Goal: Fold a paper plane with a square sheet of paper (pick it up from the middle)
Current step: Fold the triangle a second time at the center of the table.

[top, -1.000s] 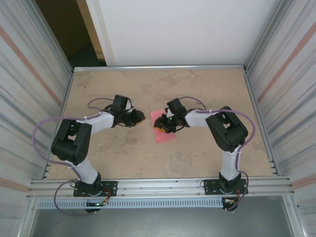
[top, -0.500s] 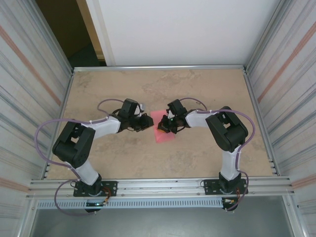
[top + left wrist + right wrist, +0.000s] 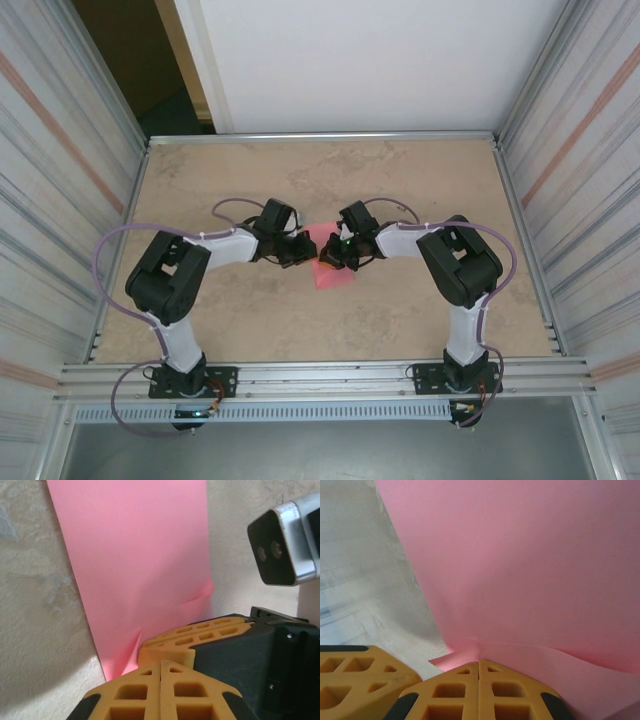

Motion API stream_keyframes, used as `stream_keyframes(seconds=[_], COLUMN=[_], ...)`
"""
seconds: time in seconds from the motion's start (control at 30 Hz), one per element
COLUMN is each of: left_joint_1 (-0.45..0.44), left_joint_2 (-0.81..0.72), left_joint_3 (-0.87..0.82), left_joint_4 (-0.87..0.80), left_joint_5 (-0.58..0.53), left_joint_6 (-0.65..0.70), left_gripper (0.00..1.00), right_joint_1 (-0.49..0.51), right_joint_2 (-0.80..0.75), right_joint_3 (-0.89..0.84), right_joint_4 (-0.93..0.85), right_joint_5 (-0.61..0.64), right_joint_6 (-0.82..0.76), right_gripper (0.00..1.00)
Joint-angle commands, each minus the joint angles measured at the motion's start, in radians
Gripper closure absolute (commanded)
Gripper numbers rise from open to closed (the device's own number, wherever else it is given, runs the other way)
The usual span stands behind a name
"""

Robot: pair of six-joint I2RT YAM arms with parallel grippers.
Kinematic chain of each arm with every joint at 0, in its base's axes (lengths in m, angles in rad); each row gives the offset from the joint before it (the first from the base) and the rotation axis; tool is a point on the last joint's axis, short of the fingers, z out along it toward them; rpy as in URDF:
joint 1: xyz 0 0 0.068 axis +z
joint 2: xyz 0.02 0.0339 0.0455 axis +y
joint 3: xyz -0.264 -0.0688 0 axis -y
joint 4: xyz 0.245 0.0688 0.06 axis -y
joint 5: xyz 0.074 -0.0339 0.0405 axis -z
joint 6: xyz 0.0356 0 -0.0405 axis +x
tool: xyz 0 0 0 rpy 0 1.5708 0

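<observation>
- The paper (image 3: 336, 279) lies mid-table, and both grippers meet over its middle.
- The right gripper (image 3: 478, 674) is clenched on a small pucker of paper, with creases fanning out from its tips.
- The left gripper (image 3: 160, 682) is clenched too, its tips at the paper's edge just beside the right one's finger. I can't tell whether it has any paper.
- To lift well, I'd raise slowly and straight up, both arms at one pace, so the thin sheet neither tears nor slips from the pinch.
- The two heads almost touch, so any parting should go outward, not across.
- The table (image 3: 420, 320) lies open all round the sheet, and the side walls (image 3: 70, 200) stand well apart from it.
</observation>
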Motion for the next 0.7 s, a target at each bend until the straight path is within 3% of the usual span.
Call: stream_keyframes(seconds=[0.0,0.3,0.67], left_joint_1=[-0.007,-0.008,-0.007], left_joint_2=[0.022,0.061,0.082], left_joint_3=[0.038,0.053,0.078], left_joint_4=[-0.043,-0.075,-0.178], left_joint_5=[-0.02,-0.026,-0.109], left_joint_6=[0.021,0.02,0.026], left_gripper=[0.95,0.96,0.98], right_joint_1=[-0.002,-0.001,-0.011], right_joint_2=[0.03,0.033,-0.035], right_joint_3=[-0.001,-0.004,-0.013], right_joint_4=[-0.071,-0.061,0.001], right_joint_5=[0.025,0.021,-0.019], right_joint_6=[0.0,0.006,0.007], right_gripper=[1.0,1.0,1.0])
